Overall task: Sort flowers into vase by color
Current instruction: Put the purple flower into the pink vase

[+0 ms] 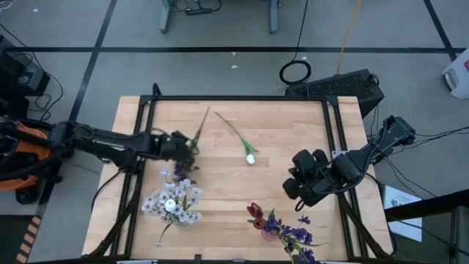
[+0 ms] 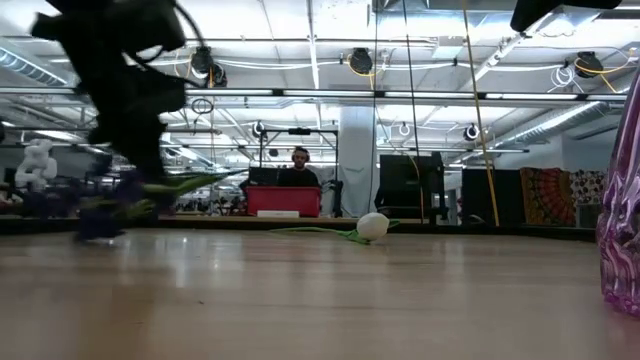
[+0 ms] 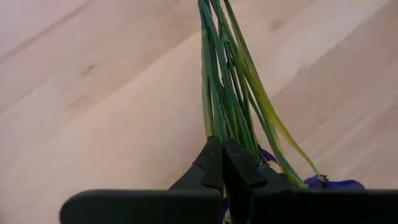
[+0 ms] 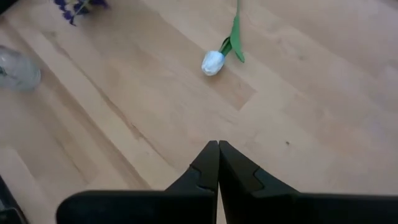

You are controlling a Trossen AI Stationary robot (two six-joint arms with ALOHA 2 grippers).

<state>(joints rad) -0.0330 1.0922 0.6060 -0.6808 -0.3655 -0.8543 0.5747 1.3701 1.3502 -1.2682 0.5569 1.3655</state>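
My left gripper [image 1: 183, 147] is shut on a purple sprig [image 1: 196, 130] at the table's left middle. The sprig's green stem runs toward the far edge, and its purple blossoms [image 1: 179, 173] lie on the near side of the gripper. The sprig also shows in the low view [image 2: 105, 212]. A white tulip [image 1: 250, 158] lies flat on the table's middle; it also shows in the right wrist view [image 4: 212, 62]. My right gripper [image 1: 294, 187] is shut and empty, right of centre, above bare wood [image 4: 217, 149]. My left gripper pinches the sprig's bundle of green stems and leaves [image 3: 227, 127] between its two fingers, close to the blossom end [image 3: 329, 183]. The fingers come from the table's left, slanting down. The stems run on away from the fingertips; in the low view a leaf [image 2: 190, 182] is off the wood.
A clear vase [image 1: 172, 207] with white and pale-blue blossoms stands near the front left. A purple-tinted vase [image 1: 270, 233] with dark red tulips and purple sprigs stands at the front, right of centre; it also shows in the low view [image 2: 625, 230]. A person sits beyond the table.
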